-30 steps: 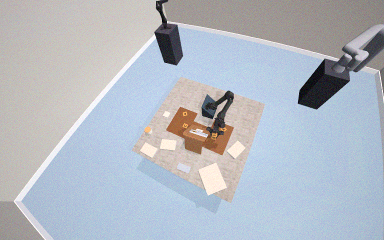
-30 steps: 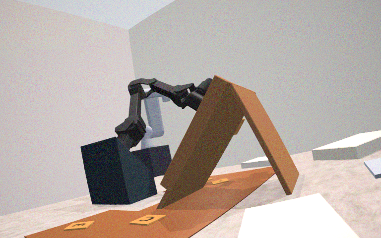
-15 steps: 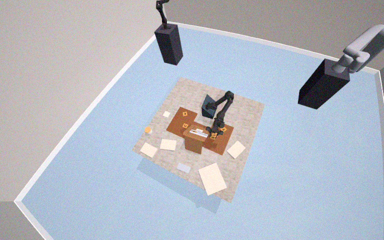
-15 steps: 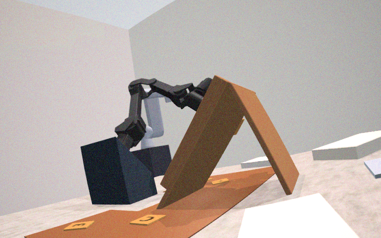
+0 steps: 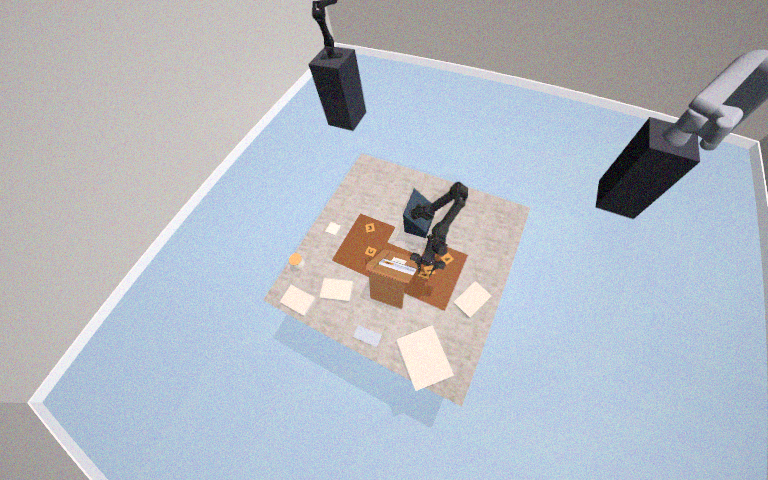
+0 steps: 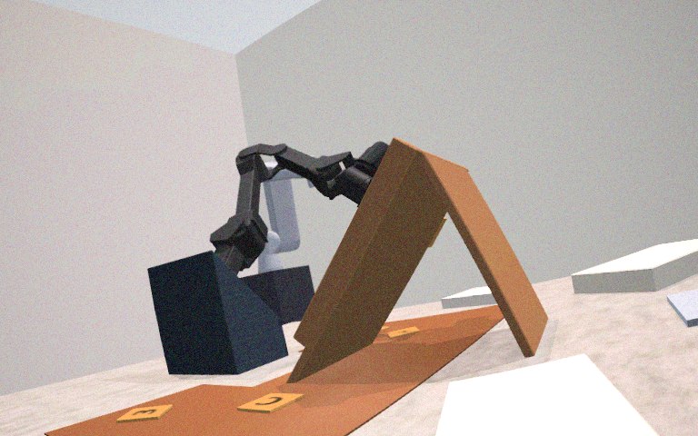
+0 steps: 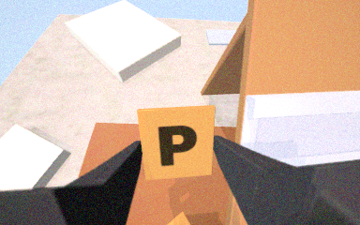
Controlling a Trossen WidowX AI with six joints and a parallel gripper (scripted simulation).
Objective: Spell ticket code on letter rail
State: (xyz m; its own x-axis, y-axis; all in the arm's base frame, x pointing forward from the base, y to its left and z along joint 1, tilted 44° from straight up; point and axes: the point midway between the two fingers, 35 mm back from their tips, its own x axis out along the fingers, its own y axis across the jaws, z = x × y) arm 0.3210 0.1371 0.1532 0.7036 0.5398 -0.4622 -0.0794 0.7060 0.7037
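My gripper (image 5: 427, 267) (image 7: 177, 142) is shut on the P tile (image 7: 202, 161). It holds the tile upright in the wrist view, left of the board (image 7: 305, 47) (image 6: 489, 231) (image 5: 386, 291) and clear of the white rail's (image 7: 305, 133) near end. The rail (image 5: 404, 269) runs across the board's sloping face; its visible end section holds no tile, and its far part is too small to read. The ticket's print is unreadable. An E tile (image 6: 145, 412) (image 5: 369, 227) and a C tile (image 6: 271, 402) (image 5: 370, 251) lie on the mat. Another tile (image 5: 447, 258) (image 6: 403, 331) lies on the mat's other side.
The brown mat (image 5: 353, 246) (image 6: 205, 406) (image 7: 108, 145) extends both sides of the board. Pale blocks (image 5: 472, 298) (image 5: 424, 357) (image 5: 336, 289) (image 7: 123, 37) stand around it. An orange-topped cup (image 5: 295, 259) is near the counter's left edge. The dark arm base (image 5: 417, 217) (image 6: 195, 318) is behind the board.
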